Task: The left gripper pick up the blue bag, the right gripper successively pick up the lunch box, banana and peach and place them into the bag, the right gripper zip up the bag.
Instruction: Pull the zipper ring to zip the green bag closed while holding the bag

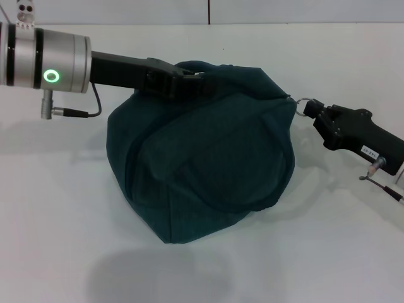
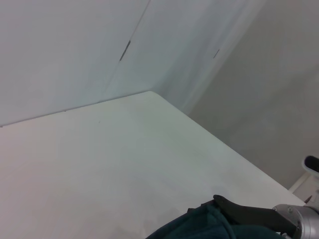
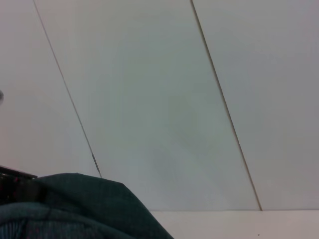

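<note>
The blue bag [image 1: 202, 158] stands bulging in the middle of the white table [image 1: 57, 208]. It looks dark teal, and its fabric also shows in the left wrist view [image 2: 199, 226] and the right wrist view [image 3: 75, 209]. My left gripper [image 1: 173, 81] reaches in from the left and is shut on the bag's top by its handle. At the bag's right end, my right gripper [image 1: 310, 108] is shut on the metal ring of the zipper pull [image 1: 303, 101]. The lunch box, banana and peach are out of view.
White walls stand behind the table. The table's far corner [image 2: 149, 92] shows in the left wrist view. A thin cable and a small metal rod [image 1: 379, 177] hang off the right arm near the right edge.
</note>
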Tool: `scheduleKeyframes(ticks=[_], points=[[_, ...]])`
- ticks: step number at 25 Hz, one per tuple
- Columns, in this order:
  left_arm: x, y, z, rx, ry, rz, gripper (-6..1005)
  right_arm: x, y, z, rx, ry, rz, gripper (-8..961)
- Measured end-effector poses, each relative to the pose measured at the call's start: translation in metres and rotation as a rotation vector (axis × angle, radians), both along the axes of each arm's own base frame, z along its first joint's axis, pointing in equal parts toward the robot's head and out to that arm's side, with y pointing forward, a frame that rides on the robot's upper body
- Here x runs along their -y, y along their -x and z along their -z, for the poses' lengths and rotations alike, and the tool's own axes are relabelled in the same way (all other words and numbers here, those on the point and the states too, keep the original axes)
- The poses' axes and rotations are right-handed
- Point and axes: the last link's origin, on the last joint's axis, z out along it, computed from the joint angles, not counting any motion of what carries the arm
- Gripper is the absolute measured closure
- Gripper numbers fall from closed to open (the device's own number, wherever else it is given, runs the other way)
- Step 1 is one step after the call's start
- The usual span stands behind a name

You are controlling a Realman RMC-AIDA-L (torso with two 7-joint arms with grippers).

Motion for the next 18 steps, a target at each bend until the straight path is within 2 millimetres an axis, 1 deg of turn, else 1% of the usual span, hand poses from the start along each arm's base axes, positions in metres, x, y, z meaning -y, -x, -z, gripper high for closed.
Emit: scheduleKeyframes(ticks=[6, 10, 13, 18], points=[[0.001, 0.001, 0.000, 0.001, 0.002, -0.003, 922, -0.001, -0.002, -0.002, -0.006, -0.018, 0.014, 936], [0.001, 0.002, 0.000, 0.003, 0.002, -0.004, 916, -0.004, -0.004, 0.003, 0.029, 0.002, 0.038, 936], [0.001, 0.000, 0.000, 0.004, 0.004, -0.002, 911, -0.001, -0.004, 0.006, 0.038, 0.022, 0.026, 936], [0.004, 0.001, 0.002, 0.015, 0.022, -0.007, 903, 0.011, -0.007, 0.003, -0.002, 0.015, 0.016, 936]])
